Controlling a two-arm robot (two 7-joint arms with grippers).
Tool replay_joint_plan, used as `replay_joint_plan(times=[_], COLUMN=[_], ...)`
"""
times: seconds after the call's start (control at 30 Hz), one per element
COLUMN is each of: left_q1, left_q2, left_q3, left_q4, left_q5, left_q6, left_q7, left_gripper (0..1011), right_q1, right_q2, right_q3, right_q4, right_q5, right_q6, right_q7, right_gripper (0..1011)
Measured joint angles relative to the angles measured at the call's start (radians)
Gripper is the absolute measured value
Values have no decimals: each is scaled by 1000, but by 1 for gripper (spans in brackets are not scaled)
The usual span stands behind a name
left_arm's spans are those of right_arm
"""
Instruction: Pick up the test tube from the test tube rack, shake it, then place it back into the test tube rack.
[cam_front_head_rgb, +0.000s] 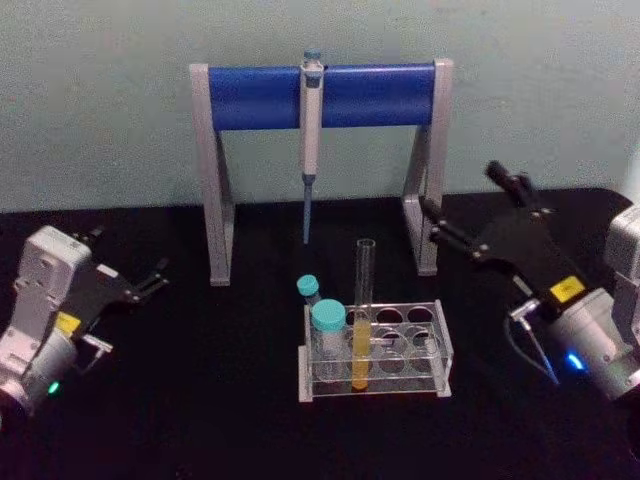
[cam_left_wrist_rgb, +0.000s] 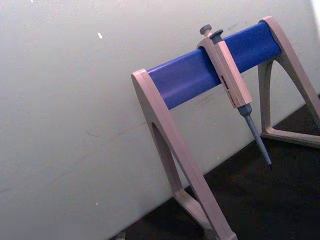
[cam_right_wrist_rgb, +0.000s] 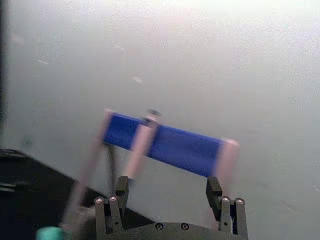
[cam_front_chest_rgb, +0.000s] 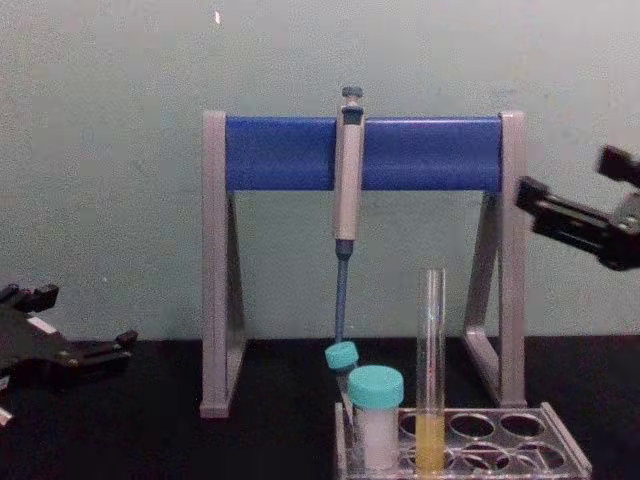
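The test tube (cam_front_head_rgb: 362, 310) is a tall clear tube with yellow liquid at its bottom, standing upright in the front row of the test tube rack (cam_front_head_rgb: 432, 372), a low clear rack at the table's middle. In the chest view the test tube (cam_front_chest_rgb: 431, 370) rises well above the test tube rack (cam_front_chest_rgb: 562, 452). My right gripper (cam_front_head_rgb: 462, 190) hovers open to the right of the rack and higher than it, apart from the tube. It also appears in the chest view (cam_front_chest_rgb: 570, 175) and the right wrist view (cam_right_wrist_rgb: 167, 186), holding nothing. My left gripper (cam_front_head_rgb: 130, 252) rests open at the far left.
Two teal-capped vials (cam_front_head_rgb: 328, 318) (cam_front_head_rgb: 308, 287) stand in the rack's left end, close beside the tube. Behind the rack is a grey-and-blue pipette stand (cam_front_head_rgb: 320, 95) with a pipette (cam_front_head_rgb: 311, 120) hanging from it. The table is black, with a wall behind.
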Motion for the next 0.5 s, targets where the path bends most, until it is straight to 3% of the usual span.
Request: replay_joint_plan(times=[0.1, 0.23, 0.5], left_q1=[0, 0, 0], left_q2=[0, 0, 0], left_q3=[0, 0, 0], left_q4=[0, 0, 0], left_q5=[0, 0, 0], left_q6=[0, 0, 0], left_q7=[0, 0, 0], left_gripper=[1001, 1001, 1001], right_q1=[-23, -42, -57], right_q2=[-18, -35, -65], right_q3=[26, 46, 61], right_q4=[-2, 6, 57], right_q5=[-58, -98, -125], right_q6=[34, 102, 208], right_q7=[-85, -151, -186], right_gripper=[1000, 1000, 1000])
